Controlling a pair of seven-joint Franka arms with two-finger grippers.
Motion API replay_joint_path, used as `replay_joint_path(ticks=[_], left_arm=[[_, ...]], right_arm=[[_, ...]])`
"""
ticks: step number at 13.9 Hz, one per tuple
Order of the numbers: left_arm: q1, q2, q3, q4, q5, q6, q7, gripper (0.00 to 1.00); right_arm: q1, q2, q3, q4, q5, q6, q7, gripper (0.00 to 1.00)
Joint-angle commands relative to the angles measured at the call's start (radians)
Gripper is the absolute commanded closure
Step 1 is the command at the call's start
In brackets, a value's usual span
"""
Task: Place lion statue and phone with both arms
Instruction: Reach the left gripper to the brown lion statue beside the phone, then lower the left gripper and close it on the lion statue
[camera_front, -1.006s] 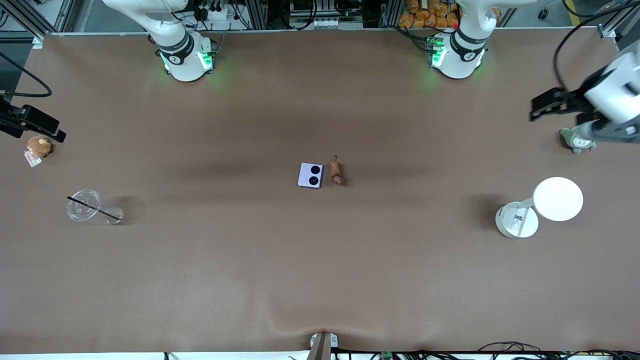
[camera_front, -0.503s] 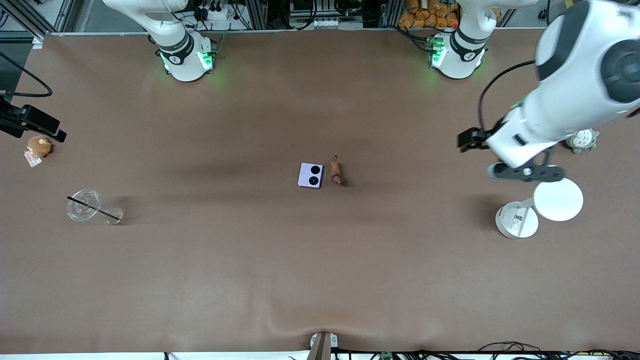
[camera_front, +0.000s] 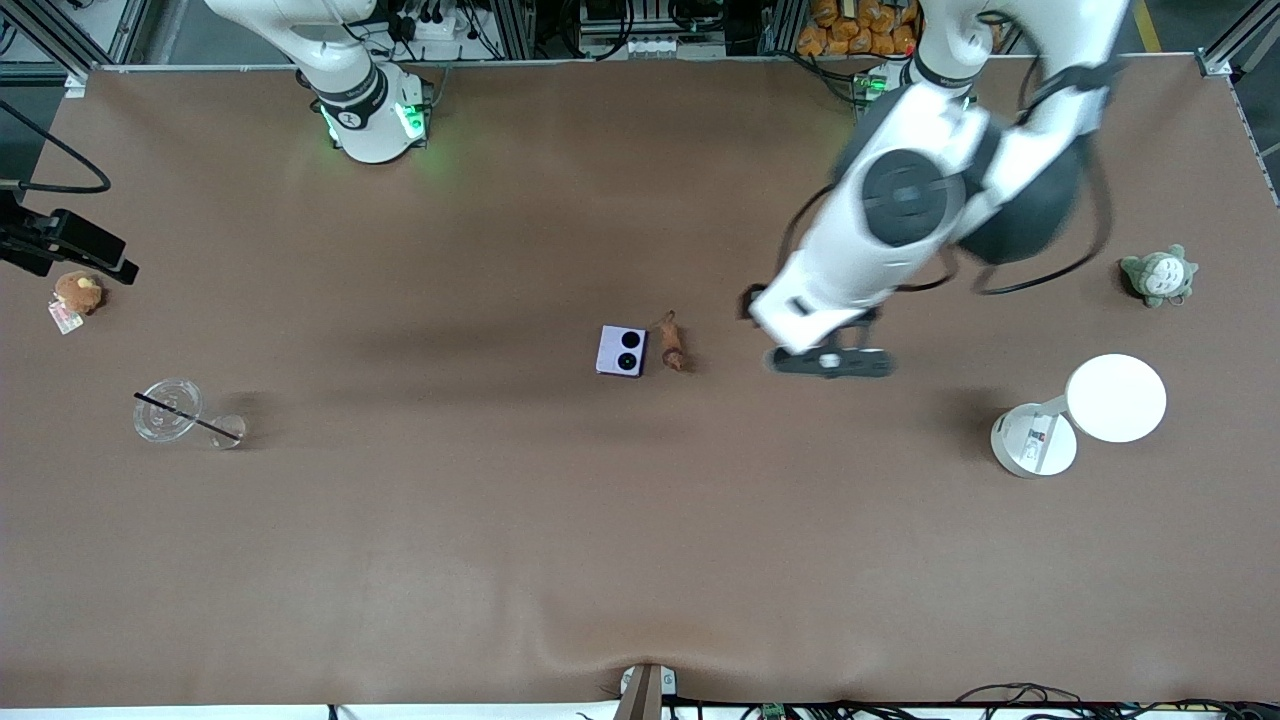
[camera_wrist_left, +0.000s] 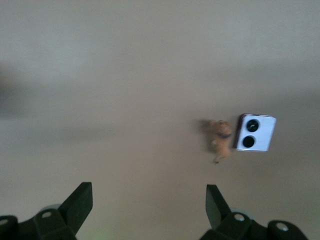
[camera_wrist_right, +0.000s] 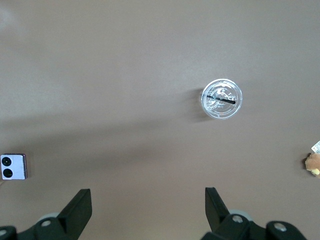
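Observation:
The lavender phone (camera_front: 621, 351) lies at the table's middle with its two black camera circles up. The reddish-brown lion statue (camera_front: 673, 343) lies right beside it, toward the left arm's end. My left gripper (camera_front: 795, 335) is open and empty, over bare table between the lion and the lamp. Its wrist view shows the lion (camera_wrist_left: 221, 140) and phone (camera_wrist_left: 255, 133) ahead of the gripper (camera_wrist_left: 148, 210). My right gripper (camera_front: 75, 250) is open and empty, waiting over the right arm's end by the brown plush. Its wrist view shows the gripper (camera_wrist_right: 148, 210) and the phone (camera_wrist_right: 13, 166).
A white desk lamp (camera_front: 1080, 415) and a grey-green plush (camera_front: 1158, 277) are at the left arm's end. A clear cup with a straw (camera_front: 168, 410) and a brown plush with a tag (camera_front: 78, 292) are at the right arm's end.
My left arm has swung from the left arm's end of the table toward the middle, uncovering the grey-green plush. The right gripper has barely moved.

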Motion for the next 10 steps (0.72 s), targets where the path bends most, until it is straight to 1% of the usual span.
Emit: replay_joint_path(ticks=[1,4,7,10], left_arm=[[-0.07,0.097,0.011,0.022,0.006,0.115,-0.087,0.0],[-0.155,0.201,0.019,0.022,0.012,0.263,-0.195,0.0],[-0.19,0.267,0.017,0.014,0.073,0.37,-0.28,0.0],[-0.189,0.319,0.017,0.005,0.141,0.429,-0.279,0.0]], right_arm=[[0.012,-0.01,-0.003,-0.005,-0.004,0.001,-0.006,0.0],[0.018,-0.009,-0.003,-0.005,-0.004,0.001,-0.006,0.0],[0.021,-0.009,-0.003,-0.005,-0.004,-0.001,-0.006,0.0],[0.024,-0.009,-0.003,-0.005,-0.004,-0.004,-0.006,0.0]])
